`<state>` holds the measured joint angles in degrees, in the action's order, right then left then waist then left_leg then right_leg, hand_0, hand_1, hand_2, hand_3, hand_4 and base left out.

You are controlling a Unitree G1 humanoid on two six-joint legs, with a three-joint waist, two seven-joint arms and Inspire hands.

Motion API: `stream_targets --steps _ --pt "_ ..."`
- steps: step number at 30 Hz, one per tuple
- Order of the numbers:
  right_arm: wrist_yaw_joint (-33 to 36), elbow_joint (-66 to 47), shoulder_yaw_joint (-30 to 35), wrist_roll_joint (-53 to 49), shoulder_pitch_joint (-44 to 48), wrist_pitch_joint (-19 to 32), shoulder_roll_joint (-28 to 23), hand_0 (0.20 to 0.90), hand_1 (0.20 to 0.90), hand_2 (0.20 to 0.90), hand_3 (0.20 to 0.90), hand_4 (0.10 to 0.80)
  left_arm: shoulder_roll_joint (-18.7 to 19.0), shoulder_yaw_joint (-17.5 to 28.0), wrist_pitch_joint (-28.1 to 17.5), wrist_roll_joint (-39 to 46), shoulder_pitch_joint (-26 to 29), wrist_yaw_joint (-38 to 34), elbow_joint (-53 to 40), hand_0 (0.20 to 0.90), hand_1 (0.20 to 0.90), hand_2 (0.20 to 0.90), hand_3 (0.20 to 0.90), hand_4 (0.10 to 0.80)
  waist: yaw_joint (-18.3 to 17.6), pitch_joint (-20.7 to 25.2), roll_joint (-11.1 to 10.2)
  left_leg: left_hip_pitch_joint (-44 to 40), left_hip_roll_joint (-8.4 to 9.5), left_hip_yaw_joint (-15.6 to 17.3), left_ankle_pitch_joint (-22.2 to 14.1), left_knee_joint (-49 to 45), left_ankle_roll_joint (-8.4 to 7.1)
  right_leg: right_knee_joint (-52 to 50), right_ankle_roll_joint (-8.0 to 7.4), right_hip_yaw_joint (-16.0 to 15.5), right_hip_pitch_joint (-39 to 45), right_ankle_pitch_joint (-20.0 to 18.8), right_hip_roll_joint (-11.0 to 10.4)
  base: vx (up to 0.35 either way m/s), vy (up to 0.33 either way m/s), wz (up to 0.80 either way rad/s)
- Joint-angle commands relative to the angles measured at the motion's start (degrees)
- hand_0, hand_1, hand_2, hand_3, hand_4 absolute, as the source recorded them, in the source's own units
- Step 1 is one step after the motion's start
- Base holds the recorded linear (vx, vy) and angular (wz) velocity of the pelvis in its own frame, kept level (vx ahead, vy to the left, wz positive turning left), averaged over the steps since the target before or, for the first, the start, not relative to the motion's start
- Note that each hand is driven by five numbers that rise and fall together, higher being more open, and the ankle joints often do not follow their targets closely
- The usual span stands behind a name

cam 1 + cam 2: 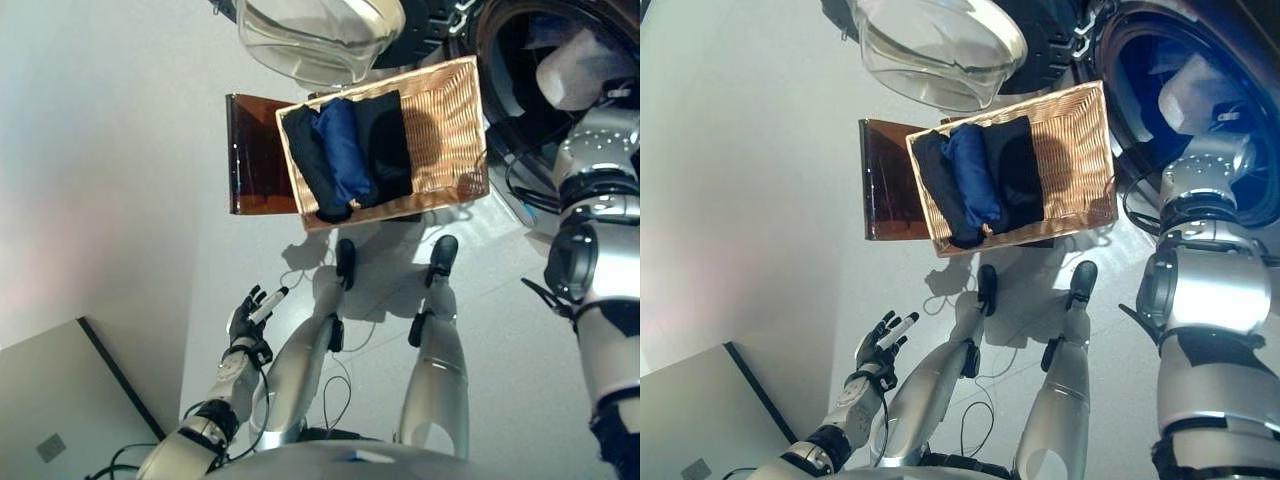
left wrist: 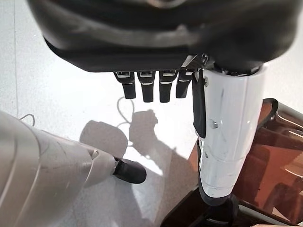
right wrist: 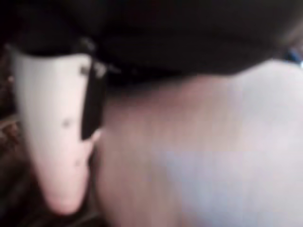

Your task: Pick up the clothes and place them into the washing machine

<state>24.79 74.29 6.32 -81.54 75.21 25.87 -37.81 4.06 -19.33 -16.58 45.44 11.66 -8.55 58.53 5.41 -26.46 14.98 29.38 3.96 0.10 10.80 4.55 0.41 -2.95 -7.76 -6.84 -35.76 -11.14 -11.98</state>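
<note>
A shallow wicker basket [image 1: 450, 110] rests on a low dark brown box [image 1: 250, 160] beside the washing machine. Folded black clothes [image 1: 385, 140] and a blue garment [image 1: 345, 150] lie in its left half. The machine's drum [image 1: 520, 60] is open at the upper right, with a pale cloth [image 1: 575, 70] inside. My right arm reaches up into the drum. In the right wrist view my right hand [image 3: 57, 132] shows its white-covered thumb against the pale cloth [image 3: 203, 156]. My left hand [image 1: 252, 312] hangs low over the floor with straight fingers and holds nothing.
The machine's round glass door [image 1: 315, 35] stands open above the basket's far edge. A grey panel [image 1: 60, 410] lies at the lower left. Pale floor spreads to the left of the box.
</note>
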Motion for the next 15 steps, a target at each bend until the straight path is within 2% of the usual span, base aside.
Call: stream_targets --steps 1,8,15 --pt "-3.30 -7.45 -5.11 0.96 7.47 6.66 -5.59 0.900 0.900 0.900 0.900 0.800 1.01 -1.09 -1.91 1.10 -0.77 -0.75 3.77 0.900 0.900 0.900 0.900 0.800 -1.21 1.88 2.78 -0.48 -0.06 1.74 -2.48 0.45 -6.49 -10.35 0.88 2.73 -1.00 10.63 1.99 0.000 0.000 0.00" --pt "-2.77 -8.02 -4.77 0.98 7.58 7.00 -5.18 0.900 0.900 0.900 0.900 0.800 0.94 -0.74 -2.22 1.26 -0.68 -0.75 4.14 0.900 0.900 0.900 0.900 0.800 -1.13 2.09 2.71 -0.59 0.21 1.52 -2.42 0.45 -6.44 -9.96 0.92 2.74 -0.49 10.61 1.89 0.000 0.000 0.00" --pt "0.40 -6.56 -6.66 6.16 7.89 4.55 -5.66 0.900 0.900 0.900 0.900 0.800 1.15 -0.33 -2.30 1.09 -1.08 -0.96 4.37 0.900 0.900 0.900 0.900 0.800 -0.78 2.18 2.42 -0.91 0.14 1.50 -2.35 0.45 -6.46 -9.74 1.13 2.41 0.12 10.52 2.03 0.000 0.000 0.00"
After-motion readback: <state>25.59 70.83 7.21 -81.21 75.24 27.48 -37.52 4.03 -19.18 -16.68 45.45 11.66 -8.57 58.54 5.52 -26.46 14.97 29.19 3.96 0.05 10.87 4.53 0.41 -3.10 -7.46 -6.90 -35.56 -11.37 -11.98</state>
